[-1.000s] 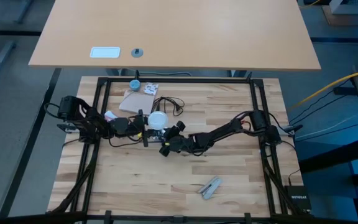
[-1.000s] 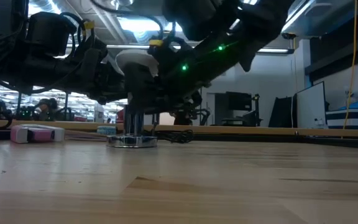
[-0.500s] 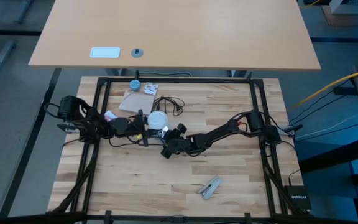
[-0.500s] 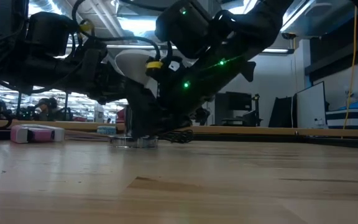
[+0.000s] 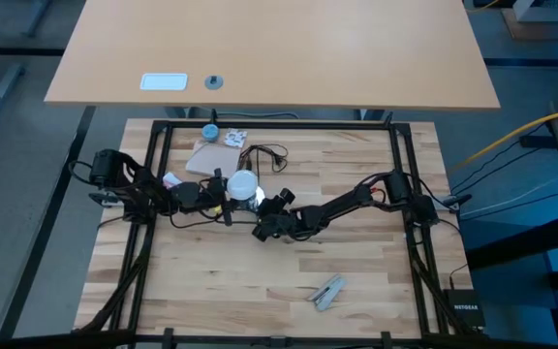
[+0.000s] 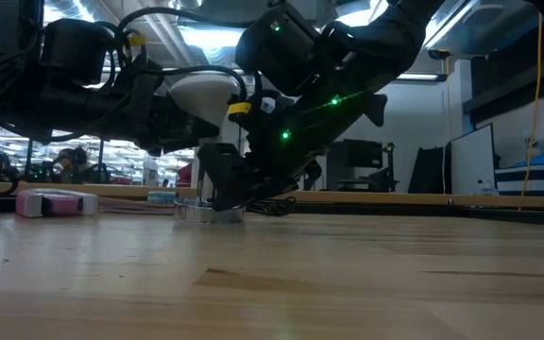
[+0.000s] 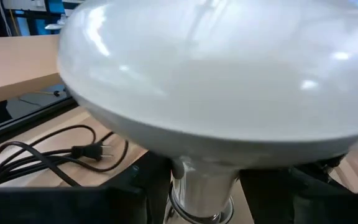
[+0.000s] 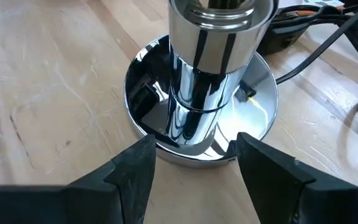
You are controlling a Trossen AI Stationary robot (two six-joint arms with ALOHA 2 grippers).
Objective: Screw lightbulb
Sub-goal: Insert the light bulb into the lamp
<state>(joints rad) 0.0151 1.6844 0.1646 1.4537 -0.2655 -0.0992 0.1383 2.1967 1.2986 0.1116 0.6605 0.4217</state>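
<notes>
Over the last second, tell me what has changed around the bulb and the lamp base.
The right gripper has come in low, its open fingers now straddling the shiny lamp base; in the low view it dropped from beside the bulb to table level. The lightbulb, the base and the black cord shifted slightly away from the front edge. The left gripper stays closed on the lightbulb; the other table items did not move.

The wooden desk has a shiny lamp base, a black cord, a blue cap, brown cardboard and a grey clip on it.

Lightbulb atop lamp base
</notes>
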